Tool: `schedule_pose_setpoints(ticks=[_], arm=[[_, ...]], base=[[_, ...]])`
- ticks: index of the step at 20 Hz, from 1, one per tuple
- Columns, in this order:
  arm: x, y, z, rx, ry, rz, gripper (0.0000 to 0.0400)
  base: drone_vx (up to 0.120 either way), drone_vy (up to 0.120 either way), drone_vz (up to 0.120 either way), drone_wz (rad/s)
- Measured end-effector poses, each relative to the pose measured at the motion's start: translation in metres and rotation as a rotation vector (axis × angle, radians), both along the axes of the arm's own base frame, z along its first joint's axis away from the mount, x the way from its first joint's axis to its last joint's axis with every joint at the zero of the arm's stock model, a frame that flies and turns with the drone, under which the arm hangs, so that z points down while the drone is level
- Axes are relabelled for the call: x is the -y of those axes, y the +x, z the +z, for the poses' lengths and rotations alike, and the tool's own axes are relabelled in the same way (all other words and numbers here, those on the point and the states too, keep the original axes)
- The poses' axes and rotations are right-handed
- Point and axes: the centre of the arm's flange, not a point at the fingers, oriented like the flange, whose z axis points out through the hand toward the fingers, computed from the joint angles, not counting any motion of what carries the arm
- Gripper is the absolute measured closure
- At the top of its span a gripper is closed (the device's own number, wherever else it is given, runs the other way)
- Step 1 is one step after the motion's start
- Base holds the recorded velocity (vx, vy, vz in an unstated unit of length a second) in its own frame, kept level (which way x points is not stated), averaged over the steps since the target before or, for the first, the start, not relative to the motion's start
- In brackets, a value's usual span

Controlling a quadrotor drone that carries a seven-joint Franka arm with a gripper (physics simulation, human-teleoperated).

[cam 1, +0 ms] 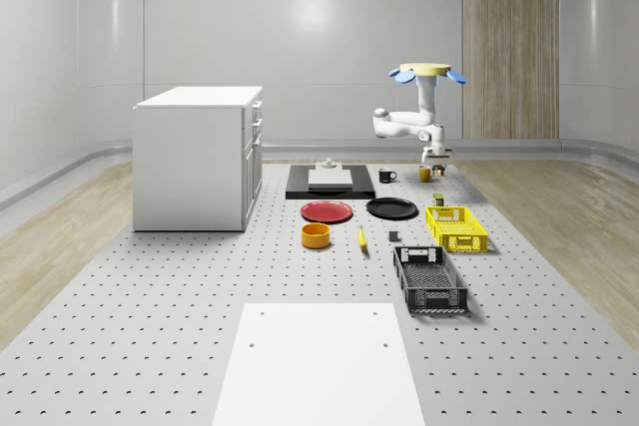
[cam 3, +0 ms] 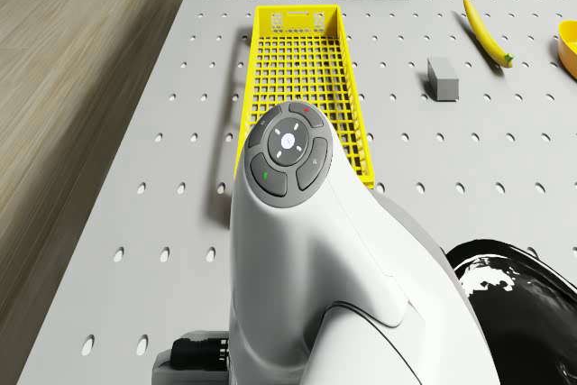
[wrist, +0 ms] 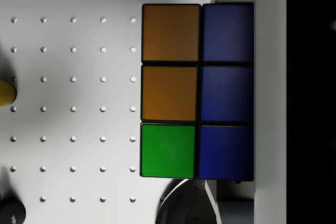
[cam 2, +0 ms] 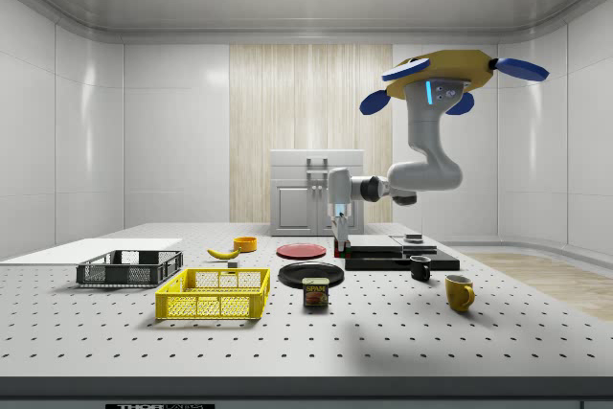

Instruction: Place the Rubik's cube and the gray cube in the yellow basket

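The drone (cam 1: pixel 428 73) hovers over the far right part of the table, with the arm hanging down between the yellow mug (cam 1: pixel 425 174) and the yellow basket. My gripper (cam 1: pixel 435 160) is shut on the Rubik's cube (wrist: pixel 170 90), which the wrist view shows close up, with orange, green and blue tiles, well above the table. One white finger (wrist: pixel 270 98) lies against the cube's side. In the side view the gripper (cam 2: pixel 337 225) hangs above the black plate's right edge. The yellow basket (cam 1: pixel 456 227) stands nearer the front, apart from the gripper. The gray cube (cam 1: pixel 394 236) lies left of it, also seen as a gray cube (cam 3: pixel 443 77) beside the yellow basket (cam 3: pixel 302 69).
A black basket (cam 1: pixel 429 278) sits in front of the yellow one. A black plate (cam 1: pixel 391 209), red plate (cam 1: pixel 327 212), orange bowl (cam 1: pixel 317 235), banana (cam 1: pixel 361 237), spam can (cam 1: pixel 438 201) and black mug (cam 1: pixel 387 176) lie around. A white cabinet (cam 1: pixel 200 157) stands left.
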Motion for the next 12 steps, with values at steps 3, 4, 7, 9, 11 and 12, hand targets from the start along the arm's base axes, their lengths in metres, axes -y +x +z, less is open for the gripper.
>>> schedule_pose_setpoints(ticks=[3, 4, 7, 9, 11, 12], arm=[[0.0000, 0.0000, 0.0000, 0.000, 0.000, 0.000, 0.0078], [0.0000, 0.0000, 0.0000, 0.000, 0.000, 0.000, 0.0078], [0.0000, 0.0000, 0.0000, 0.000, 0.000, 0.000, 0.0078], [0.0000, 0.0000, 0.0000, 0.000, 0.000, 0.000, 0.0078], [0.0000, 0.0000, 0.0000, 0.000, 0.000, 0.000, 0.0078], [0.0000, 0.0000, 0.0000, 0.000, 0.000, 0.000, 0.0078]], base=[[0.120, 0.000, 0.000, 0.000], [0.120, 0.000, 0.000, 0.000], [0.120, 0.000, 0.000, 0.000], [0.120, -0.020, 0.000, 0.000], [0.120, -0.040, 0.000, 0.000], [0.120, 0.000, 0.000, 0.000]])
